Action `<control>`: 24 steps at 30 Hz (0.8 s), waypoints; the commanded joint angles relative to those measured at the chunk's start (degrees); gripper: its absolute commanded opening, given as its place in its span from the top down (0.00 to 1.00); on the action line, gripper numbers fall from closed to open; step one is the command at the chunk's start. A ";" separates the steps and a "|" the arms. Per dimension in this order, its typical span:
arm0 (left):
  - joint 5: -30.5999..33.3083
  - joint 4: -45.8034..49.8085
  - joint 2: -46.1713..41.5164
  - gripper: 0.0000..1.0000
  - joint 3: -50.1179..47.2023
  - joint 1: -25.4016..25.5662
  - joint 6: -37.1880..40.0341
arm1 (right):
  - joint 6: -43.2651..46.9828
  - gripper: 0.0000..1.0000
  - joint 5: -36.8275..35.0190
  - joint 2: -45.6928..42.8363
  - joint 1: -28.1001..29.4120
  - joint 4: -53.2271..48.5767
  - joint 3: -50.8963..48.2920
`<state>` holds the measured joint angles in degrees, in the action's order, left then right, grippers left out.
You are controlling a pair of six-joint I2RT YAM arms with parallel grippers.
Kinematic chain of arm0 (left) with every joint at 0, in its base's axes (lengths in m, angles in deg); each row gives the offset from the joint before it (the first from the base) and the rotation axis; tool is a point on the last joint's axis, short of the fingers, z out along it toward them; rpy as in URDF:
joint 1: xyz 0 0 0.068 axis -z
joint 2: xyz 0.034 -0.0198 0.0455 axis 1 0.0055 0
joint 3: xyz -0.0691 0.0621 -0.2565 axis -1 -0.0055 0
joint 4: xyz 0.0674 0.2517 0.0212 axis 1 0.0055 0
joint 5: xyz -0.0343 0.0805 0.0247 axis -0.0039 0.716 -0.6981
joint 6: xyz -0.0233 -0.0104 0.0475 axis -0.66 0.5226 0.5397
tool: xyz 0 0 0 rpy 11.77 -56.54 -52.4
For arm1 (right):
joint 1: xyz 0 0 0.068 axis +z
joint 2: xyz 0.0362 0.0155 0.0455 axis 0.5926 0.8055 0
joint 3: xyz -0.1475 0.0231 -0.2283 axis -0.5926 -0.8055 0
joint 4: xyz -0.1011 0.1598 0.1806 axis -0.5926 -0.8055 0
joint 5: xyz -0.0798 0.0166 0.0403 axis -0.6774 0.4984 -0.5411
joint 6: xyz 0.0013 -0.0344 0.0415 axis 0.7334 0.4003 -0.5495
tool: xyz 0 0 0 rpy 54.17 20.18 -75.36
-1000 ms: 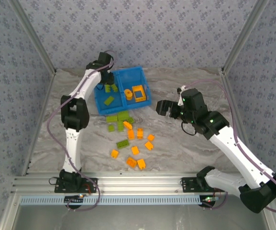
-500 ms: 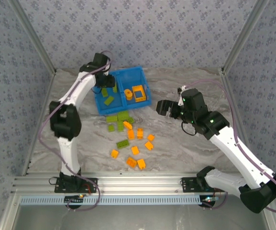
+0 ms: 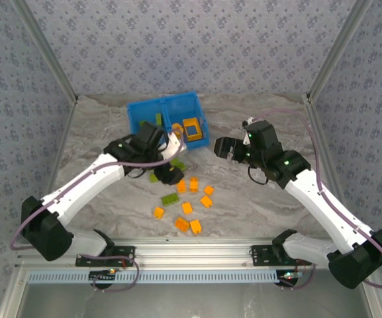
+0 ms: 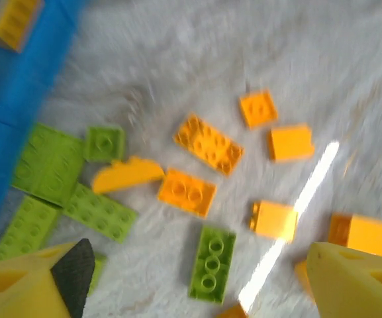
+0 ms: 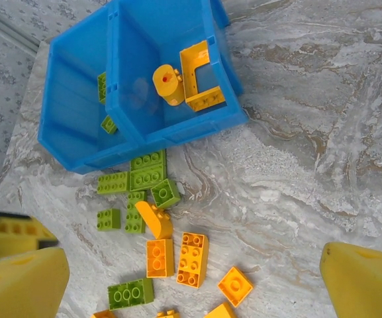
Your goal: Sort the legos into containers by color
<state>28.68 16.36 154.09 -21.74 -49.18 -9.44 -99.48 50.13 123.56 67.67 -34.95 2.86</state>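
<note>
Your left tool (image 4: pixel 194 281) hangs released over the loose legos (image 4: pixel 208 144), pads spread wide. A lime green brick (image 4: pixel 211 264) lies right between them on the surface (image 4: pixel 349 59). That is the one I would take. The view is blurred, so settle first, then come straight down and close across its narrow sides. Keep clear of the orange brick (image 4: pixel 187 192) just at its 12 o'clock.

Carry it to the blue bin (image 3: pixel 166 103) at 12 o'clock of the pile. Drop it in the left compartment (image 5: pixel 71 106), where greens lie; oranges sit in the right compartment (image 5: pixel 144 46). Your right tool (image 5: pixel 194 281) is released too, holding nothing, at about 4 o'clock of the bin.
</note>
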 commanded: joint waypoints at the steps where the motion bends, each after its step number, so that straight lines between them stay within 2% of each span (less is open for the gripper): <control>1: 0.07 -0.67 -0.80 0.10 -4.42 3.16 5.96 | -0.06 0.00 0.52 -0.50 -0.59 0.65 -1.20; 4: 0.18 -3.95 0.94 0.06 -7.09 4.27 4.69 | -0.16 0.00 0.65 -0.94 -0.75 0.67 -1.80; 9: 2.04 -3.10 9.25 0.03 -6.04 4.87 2.67 | -0.13 0.00 0.62 -1.93 -1.42 0.45 -2.61; 14: 11.56 -2.99 17.19 0.01 -4.67 6.09 0.96 | -0.24 0.00 1.00 -2.55 -2.11 0.19 -3.17; 16: 12.40 -2.53 19.59 0.02 -3.80 6.16 0.21 | -0.37 0.00 1.27 -2.77 -2.24 0.34 -3.52; 19: 12.55 -1.83 22.33 0.07 -2.77 6.57 -0.83 | -0.46 0.00 1.58 -2.79 -2.54 0.18 -3.73; 22: 13.09 -2.12 23.38 0.19 -2.92 6.85 -1.86 | -0.42 0.00 1.52 -2.95 -2.68 0.10 -3.85; 23: 13.05 -2.35 23.39 0.25 -2.99 6.81 -1.96 | -0.47 0.00 1.53 -3.06 -2.76 0.10 -3.85; 24: 12.85 -2.40 23.26 0.35 -2.99 6.83 -2.22 | -0.50 0.00 1.56 -3.06 -2.81 0.10 -3.85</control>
<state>41.05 13.06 176.21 -25.21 -42.79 -10.90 -99.48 51.14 121.72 65.34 -34.77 -0.68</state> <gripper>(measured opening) 0.716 0.999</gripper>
